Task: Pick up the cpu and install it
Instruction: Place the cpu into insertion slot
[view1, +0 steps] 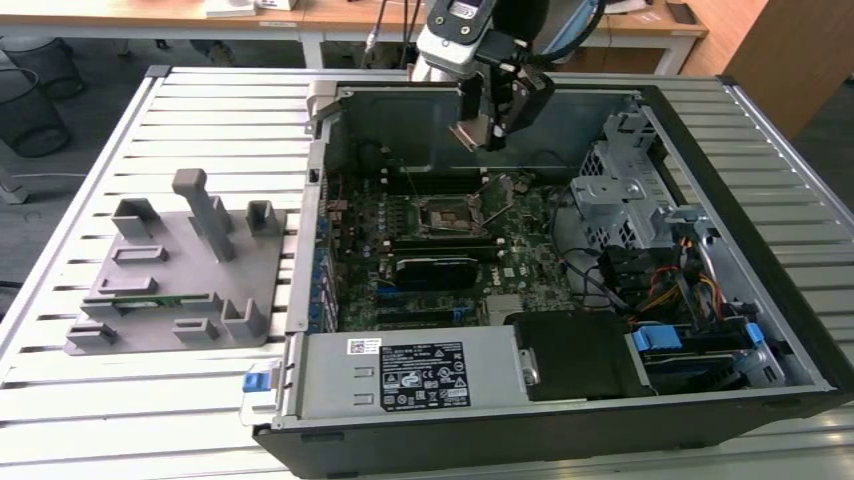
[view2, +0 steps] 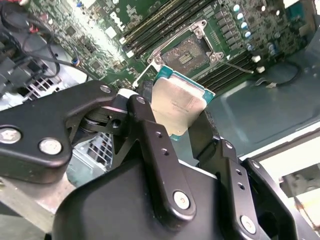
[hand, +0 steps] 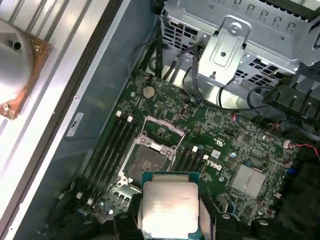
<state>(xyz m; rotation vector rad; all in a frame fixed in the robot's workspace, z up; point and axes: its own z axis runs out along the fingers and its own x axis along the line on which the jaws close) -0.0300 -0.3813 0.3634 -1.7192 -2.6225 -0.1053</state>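
Silvery metal lid, thin green rim: I count one cpu (view2: 177, 107), flat and square, gripped by its edges between the two fingers (view2: 150, 125) of the gripper (view1: 489, 132). It hangs in the air above the motherboard (hand: 225, 145), inside the open computer case (view1: 387, 120), and sits tilted in the second wrist view. In the first wrist view I note one socket (hand: 148, 161), frame open, just beyond the chip. From the exterior view I get the wider layout: one grey fixture tray (view1: 180, 270) on the slatted table (view1: 200, 110), at the exterior view's left of the case.
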